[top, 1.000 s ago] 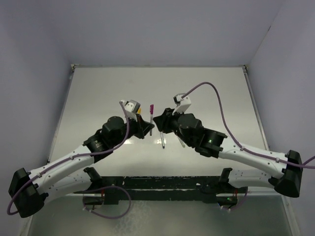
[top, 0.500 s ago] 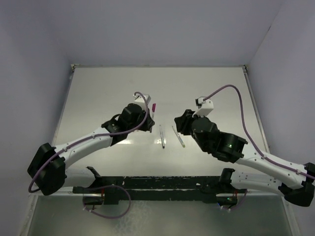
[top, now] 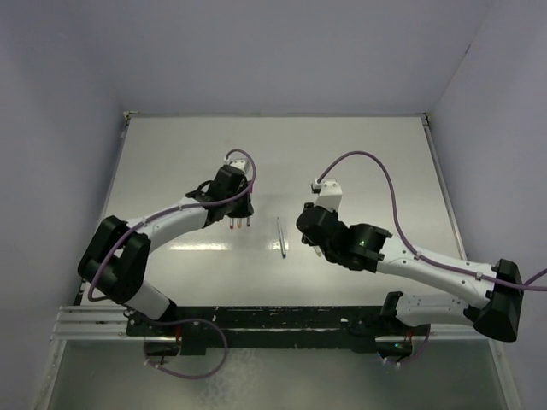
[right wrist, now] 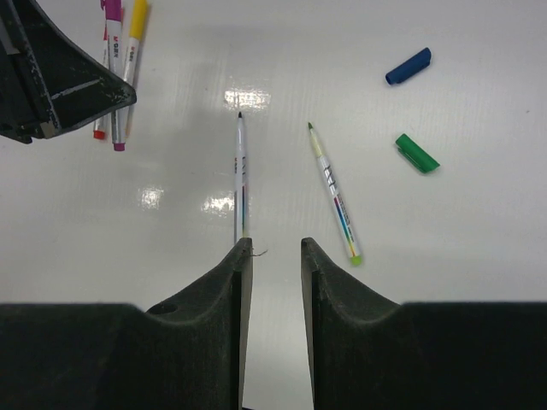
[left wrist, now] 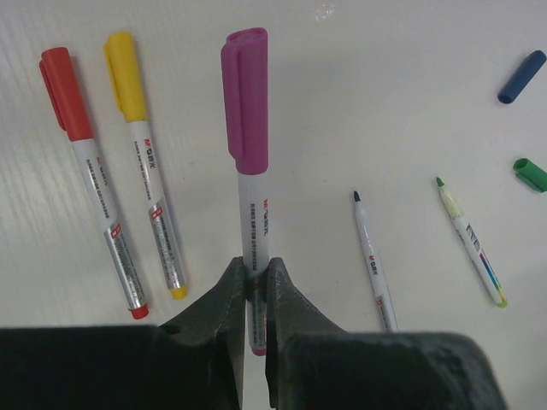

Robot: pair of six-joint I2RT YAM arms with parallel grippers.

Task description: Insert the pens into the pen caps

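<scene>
The left fingers [left wrist: 255,275] are clenched on the white barrel of the purple-capped pen [left wrist: 254,213], low down near its purple end plug. Its glossy purple cap [left wrist: 246,98] is fully on and has a moulded clip. Whether this pen touches the desk [top: 171,154] cannot be told.

Beside it the red-capped pen [left wrist: 90,171] and the yellow-capped pen [left wrist: 145,162] lie flat, nearly parallel and slightly apart. Each has a white plastic barrel that turns silvery toward an end plug matching its cap. Dark print runs along every barrel; an "M" starts the line, and the rest is too small to read.

The right fingers [right wrist: 276,256] are released, with a clear gap between the black tips and nothing in them. They hover over the back end of the dark-tipped pen [right wrist: 240,175]. That pen is uncapped and lies about mid-desk, a little nearer the near edge than the far one, pointing roughly from one to the other. Just beside it is the green-tipped pen [right wrist: 333,192], also bare, slanted, with a yellow-green neck and a multicoloured band.

Beyond the green tip lie the blue cap [right wrist: 408,66] and the green cap [right wrist: 417,152]. Both are short, stubby and smooth, on their sides, and apart from each other and from both pens.

The desk is white and glossy and mirrors the lights.
</scene>
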